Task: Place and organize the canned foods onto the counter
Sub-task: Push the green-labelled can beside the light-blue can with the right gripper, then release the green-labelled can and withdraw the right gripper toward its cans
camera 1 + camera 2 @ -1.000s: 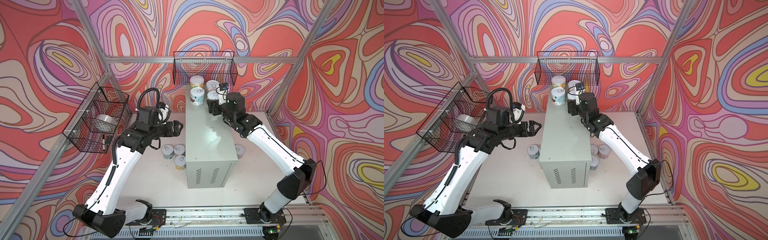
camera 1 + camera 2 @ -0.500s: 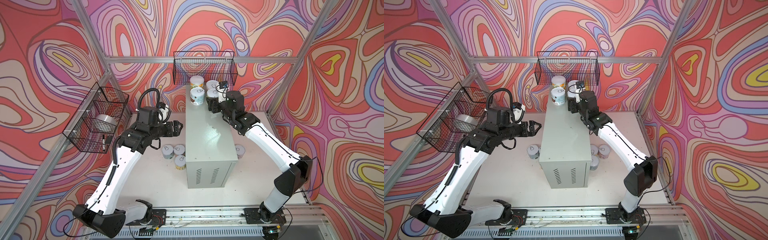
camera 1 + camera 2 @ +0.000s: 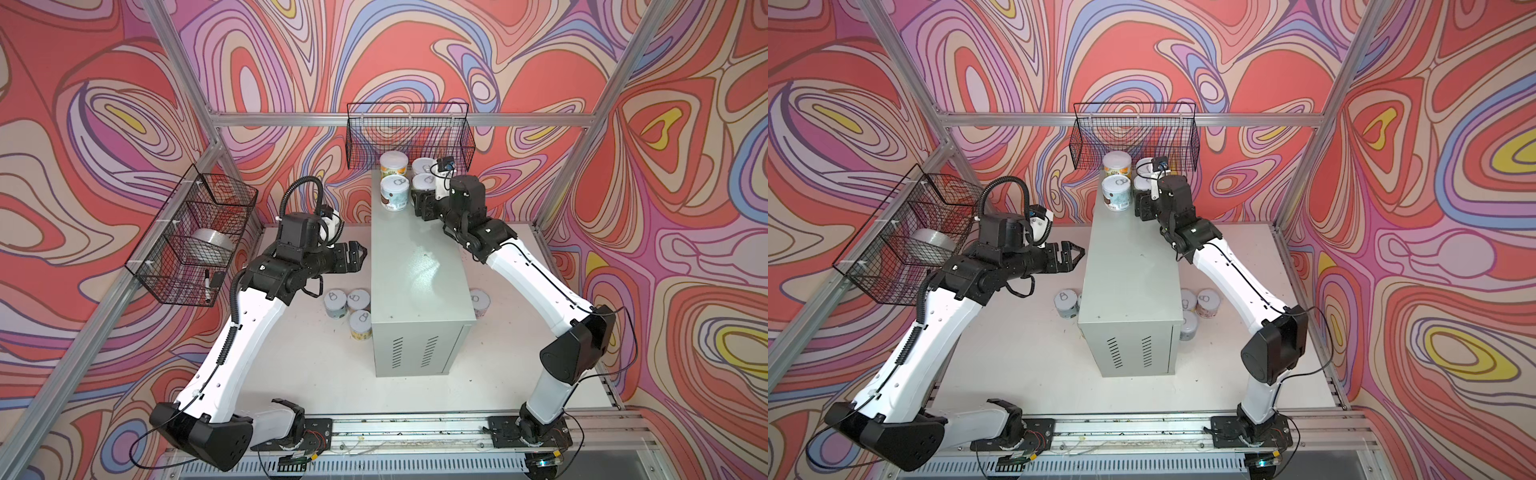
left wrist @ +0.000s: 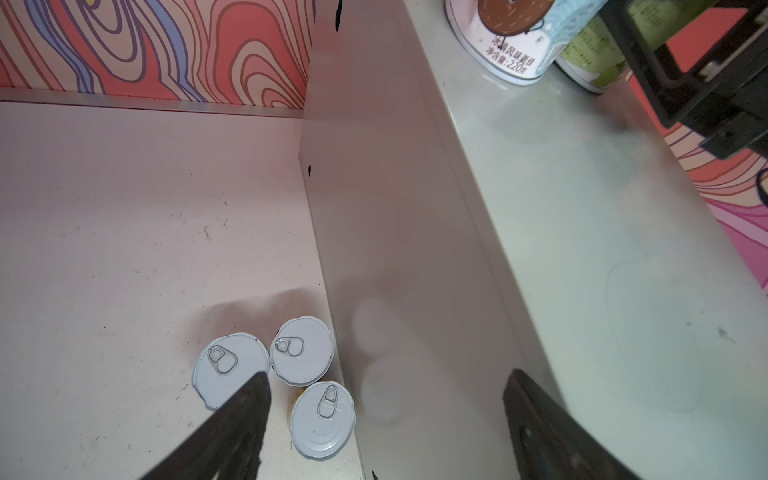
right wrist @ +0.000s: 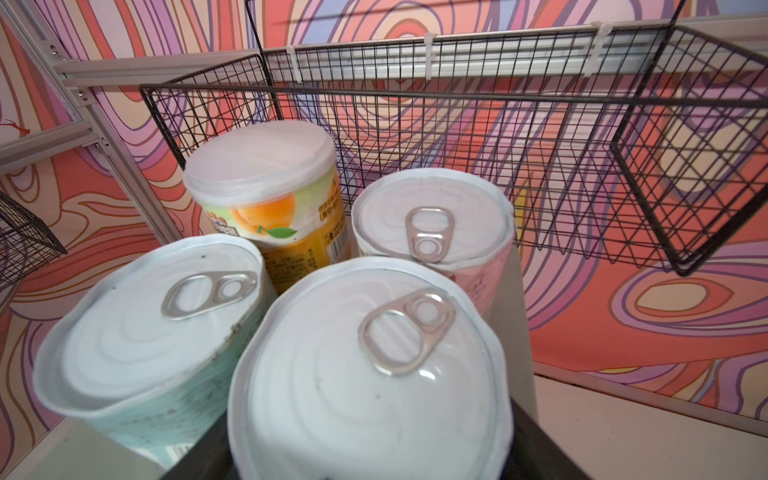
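The green-label can [image 5: 365, 374] stands upright at the far end of the counter [image 3: 415, 282], on its right side, and the right gripper [image 3: 424, 198] is clamped on it: in the right wrist view a black finger lies against each side of the can. Three other cans stand packed around it. The pale blue can [image 3: 395, 193] is touching it on the left, the pink-label can [image 3: 424, 166] is just behind it, and the orange-label can [image 3: 394, 164] stands at the far left corner. The far wire basket [image 3: 409, 137] hangs on the back wall just above and behind these four, close over the two far lids.

Down on the white tabletop [image 3: 316, 374], three cans [image 3: 358, 299] cluster upright against the counter's left wall, and in a top view three more cans [image 3: 1208, 301] sit against its right wall, partly hidden by the cabinet.

The left gripper [image 3: 359, 253] hangs above the tabletop just left of the counter's edge, over the left cluster, its fingers spread apart with nothing between them. Further left, the left wire basket [image 3: 191, 237] on the side wall holds a silver roll [image 3: 212, 245] and a marker [image 3: 206, 282].
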`<state>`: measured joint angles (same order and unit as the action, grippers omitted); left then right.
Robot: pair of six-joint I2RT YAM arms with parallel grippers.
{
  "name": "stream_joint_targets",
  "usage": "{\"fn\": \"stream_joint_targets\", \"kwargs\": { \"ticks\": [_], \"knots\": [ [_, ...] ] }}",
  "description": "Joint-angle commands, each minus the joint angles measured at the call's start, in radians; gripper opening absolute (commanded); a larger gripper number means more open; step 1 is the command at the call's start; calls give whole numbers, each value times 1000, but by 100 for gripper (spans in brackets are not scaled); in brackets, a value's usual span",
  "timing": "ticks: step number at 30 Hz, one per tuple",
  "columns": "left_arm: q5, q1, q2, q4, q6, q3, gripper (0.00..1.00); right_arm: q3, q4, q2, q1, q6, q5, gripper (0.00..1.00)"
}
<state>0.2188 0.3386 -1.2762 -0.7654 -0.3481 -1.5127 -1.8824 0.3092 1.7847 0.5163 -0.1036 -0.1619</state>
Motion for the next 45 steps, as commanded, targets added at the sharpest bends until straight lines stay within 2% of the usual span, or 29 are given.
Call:
{"fn": "stream_joint_targets", "kwargs": {
  "ticks": [1, 8, 16, 20, 24, 31, 33, 35, 36, 38, 41, 45],
  "knots": [
    [-7, -6, -1, 29, 9, 9, 89, -33, 108, 37, -9, -35, -9, 79],
    [5, -6, -12, 45, 8, 14, 89, -77, 191, 43, -10, -21, -56, 87],
    [17, -6, -7, 51, -1, 19, 89, -57, 193, 8, -9, -37, -12, 96],
    [7, -6, 11, 38, 8, 25, 89, -72, 266, -7, -10, -62, 12, 98],
    [-7, -6, 41, 34, 8, 55, 89, 6, 328, -132, -6, -107, 58, 98],
    [-107, -7, 139, 78, -15, 204, 89, 289, 309, -482, 7, -157, -32, 98],
    [-171, -6, 164, 55, -14, 229, 90, 339, 341, -554, 5, -170, -121, 98],
    [-240, -6, 168, 4, -8, 221, 93, 355, 428, -574, -34, -193, -188, 98],
    [-264, -11, 166, -20, -7, 212, 96, 377, 469, -582, -77, -217, -187, 98],
    [-286, -22, 156, -52, -17, 198, 100, 455, 482, -613, -187, -260, -119, 98],
    [-327, -36, 144, -62, -55, 200, 100, 592, 440, -678, -335, -305, -14, 98],
    [-356, -37, 160, 32, -97, 280, 100, 720, 385, -690, -438, -353, 74, 98]
  ]
}}
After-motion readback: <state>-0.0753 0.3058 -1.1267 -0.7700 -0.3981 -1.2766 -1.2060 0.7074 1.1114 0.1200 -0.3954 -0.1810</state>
